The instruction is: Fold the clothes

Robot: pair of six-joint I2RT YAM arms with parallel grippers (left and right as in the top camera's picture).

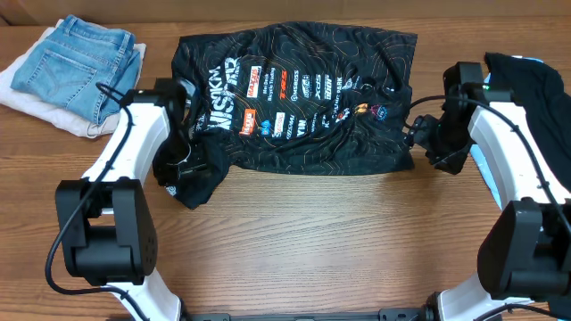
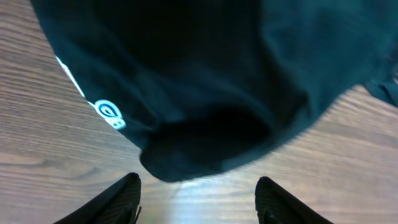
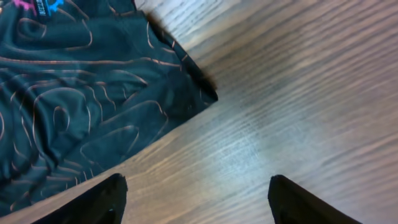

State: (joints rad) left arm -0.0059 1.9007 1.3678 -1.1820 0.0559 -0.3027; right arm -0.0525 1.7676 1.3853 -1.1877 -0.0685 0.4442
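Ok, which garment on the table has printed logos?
The black jersey in the middle; the jeans are plain denim, the other black garment shows no print.

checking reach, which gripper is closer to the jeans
Left. The left gripper is over the jersey's sleeve near the jeans; the right gripper is across the jersey.

On the wooden tabletop (image 1: 339, 241), a black printed jersey (image 1: 312, 98) is spread out in the upper middle of the frame. In the upper left, blue jeans (image 1: 85, 62) are laid over a white cloth (image 1: 27, 94). A plain black garment (image 1: 526, 85) is placed at the upper right.
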